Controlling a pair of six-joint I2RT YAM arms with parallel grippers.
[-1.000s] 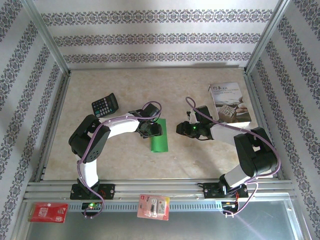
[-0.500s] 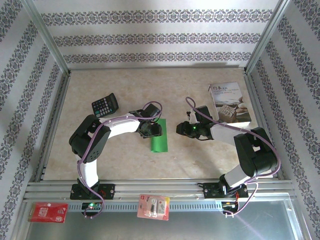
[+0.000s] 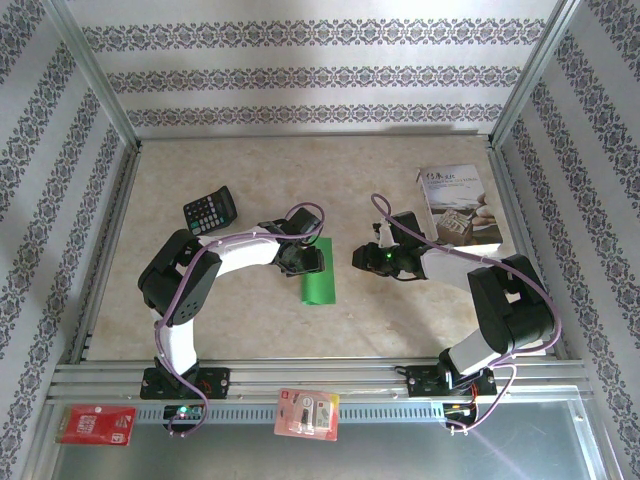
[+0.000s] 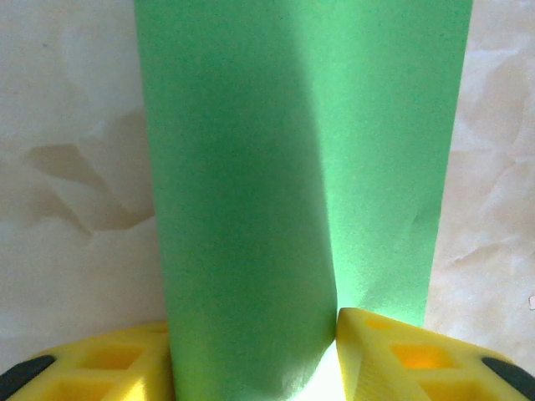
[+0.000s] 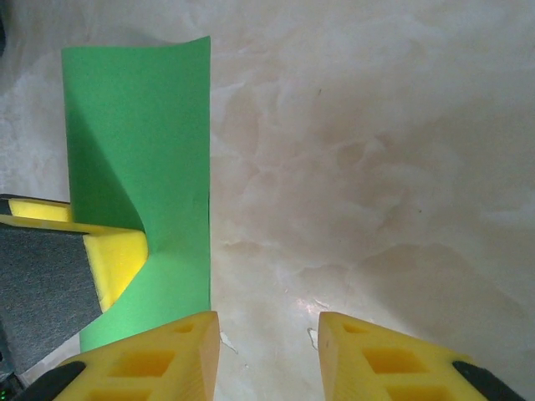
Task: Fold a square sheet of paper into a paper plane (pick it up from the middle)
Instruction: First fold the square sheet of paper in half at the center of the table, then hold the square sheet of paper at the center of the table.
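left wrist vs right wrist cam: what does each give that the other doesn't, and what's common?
Left wrist: the paper close up, humped between the left fingers, both touching it.
Right wrist: the right gripper open over bare table beside the paper, the paper's far edge, and one left finger pressing a dent into the sheet.
Both: green paper on the marbled table.

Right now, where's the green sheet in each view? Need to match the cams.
Top external: green sheet near frame centre, its far end under the left gripper.
Left wrist: green sheet runs up the middle, humped between the yellow fingers.
Right wrist: green sheet at left, beside the open right gripper.
Shared landmark: the left gripper's yellow finger pressing on the sheet.
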